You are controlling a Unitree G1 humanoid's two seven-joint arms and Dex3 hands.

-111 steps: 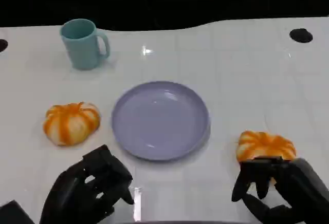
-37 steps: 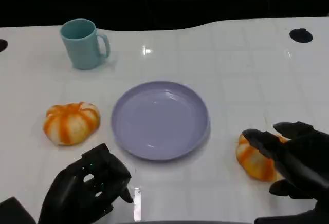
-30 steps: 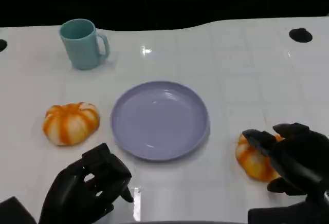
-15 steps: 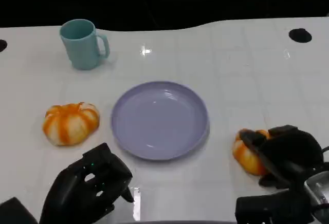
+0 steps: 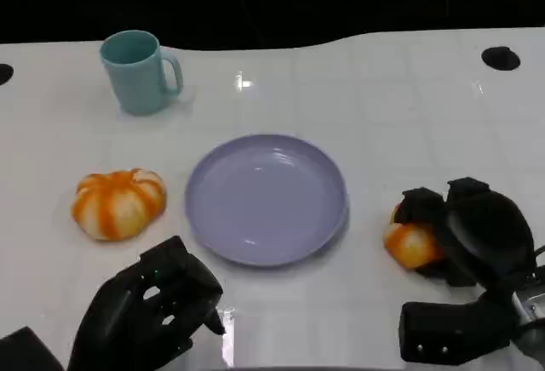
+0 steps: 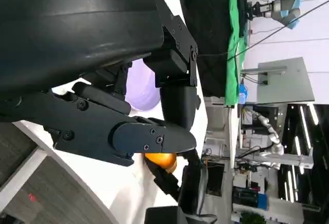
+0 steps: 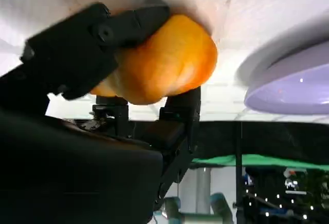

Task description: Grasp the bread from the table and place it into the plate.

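Two orange-and-white pumpkin-shaped breads are at the white table. One bread (image 5: 117, 203) lies free, left of the lavender plate (image 5: 266, 199). The other bread (image 5: 407, 243) is right of the plate, and my right hand (image 5: 473, 236) is closing on it from the right side and above. In the right wrist view the fingers (image 7: 92, 44) wrap the bread (image 7: 164, 64), with the plate's rim (image 7: 293, 88) close beside it. I cannot tell whether this bread is off the table. My left hand (image 5: 152, 310) rests near the front edge, loosely curled and holding nothing.
A teal mug (image 5: 139, 71) stands at the back left. Black round holes (image 5: 500, 57) mark the table's far right and far left edges. The left wrist view shows the plate (image 6: 140, 88) and the right-hand bread (image 6: 160, 161) beyond my left hand's fingers (image 6: 149, 136).
My right hand has come over the right-hand bread and its fingers are closing around it; the bread has shifted slightly towards the plate. The left hand and the other things have not moved.
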